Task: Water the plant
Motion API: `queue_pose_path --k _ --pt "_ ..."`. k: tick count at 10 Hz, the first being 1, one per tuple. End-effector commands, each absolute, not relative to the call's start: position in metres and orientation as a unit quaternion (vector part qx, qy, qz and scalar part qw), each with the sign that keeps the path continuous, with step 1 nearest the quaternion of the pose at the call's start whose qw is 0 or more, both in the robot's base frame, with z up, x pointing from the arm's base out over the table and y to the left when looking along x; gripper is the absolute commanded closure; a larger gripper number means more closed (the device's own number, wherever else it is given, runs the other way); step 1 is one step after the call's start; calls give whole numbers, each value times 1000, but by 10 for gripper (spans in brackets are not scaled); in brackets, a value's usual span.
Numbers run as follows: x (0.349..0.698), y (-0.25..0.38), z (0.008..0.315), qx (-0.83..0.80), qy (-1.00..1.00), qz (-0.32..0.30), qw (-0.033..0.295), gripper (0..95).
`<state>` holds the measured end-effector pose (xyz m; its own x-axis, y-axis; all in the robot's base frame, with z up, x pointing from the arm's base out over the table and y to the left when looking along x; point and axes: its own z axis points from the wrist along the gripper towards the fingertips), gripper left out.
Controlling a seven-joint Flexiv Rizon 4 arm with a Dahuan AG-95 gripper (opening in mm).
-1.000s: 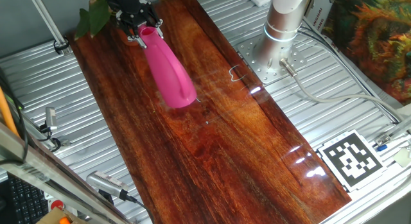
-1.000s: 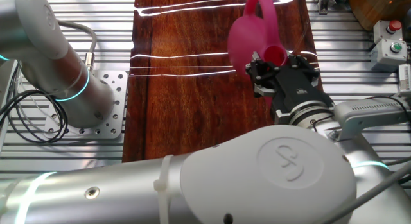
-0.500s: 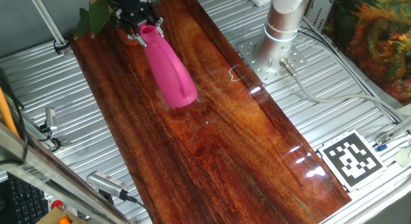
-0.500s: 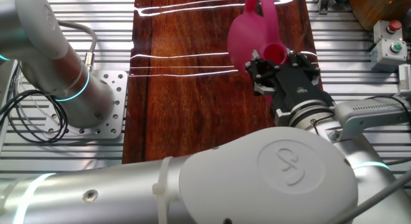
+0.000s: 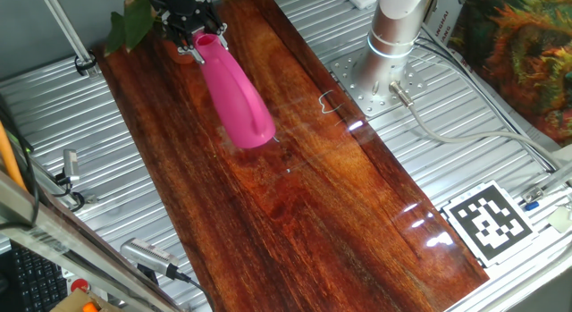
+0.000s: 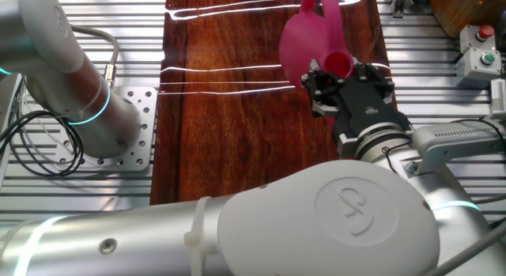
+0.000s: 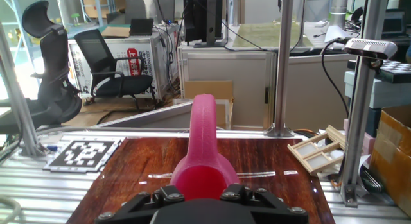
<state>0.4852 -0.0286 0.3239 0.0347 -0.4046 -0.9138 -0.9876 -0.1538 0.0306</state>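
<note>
While the pink watering can point(image 5: 234, 97) is gripped at its spout end by the closed gripper point(image 5: 190, 26) and lifted off the wooden tabletop point(image 5: 304, 196), the plant point(image 5: 128, 23) just beside is judged not yet watered.

Black fingers point(image 5: 185, 24) closed, arm reaching low over the table

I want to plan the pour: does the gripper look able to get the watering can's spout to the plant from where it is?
Probably yes. The gripper is at the pink watering can and the plant's leaves sit right beside it at the table corner, nothing between. The jaws grip the can.
</note>
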Motion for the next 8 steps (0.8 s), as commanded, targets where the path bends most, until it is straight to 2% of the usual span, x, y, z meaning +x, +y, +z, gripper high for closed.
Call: queue_pose_path --k 1,8 --pt "485 -29 326 -629 547 428 350 950" --pt "484 -29 328 -623 539 435 362 950"
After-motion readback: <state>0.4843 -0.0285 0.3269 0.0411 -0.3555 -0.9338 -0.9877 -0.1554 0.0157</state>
